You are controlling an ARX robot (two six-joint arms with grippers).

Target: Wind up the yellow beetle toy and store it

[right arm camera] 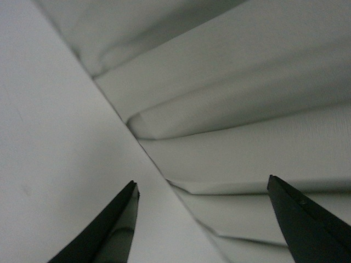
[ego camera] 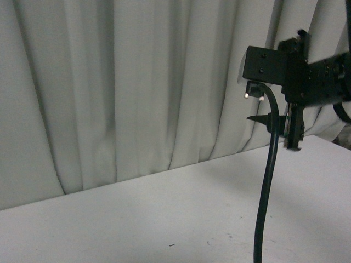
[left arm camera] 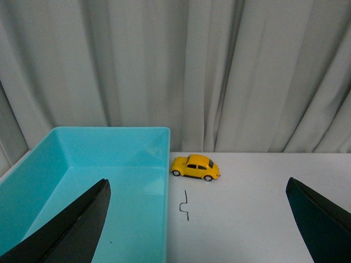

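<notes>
The yellow beetle toy point(left arm camera: 195, 167) stands on its wheels on the white table, side on, close to the far corner of a turquoise bin point(left arm camera: 82, 164) and just in front of the curtain. My left gripper point(left arm camera: 196, 186) is open, held back from the toy and above the table, with one finger point(left arm camera: 71, 230) over the bin and the other over bare table. My right gripper point(right arm camera: 202, 182) is open and holds nothing, facing the curtain folds and the table edge. In the front view only the right arm point(ego camera: 307, 76) shows, raised at the right; the toy is out of that view.
A short black squiggle mark point(left arm camera: 185, 205) lies on the table between the toy and my left gripper. The bin holds nothing that I can see. A black cable point(ego camera: 267, 186) hangs from the right arm down to the table. A pale curtain point(ego camera: 137, 82) closes off the back.
</notes>
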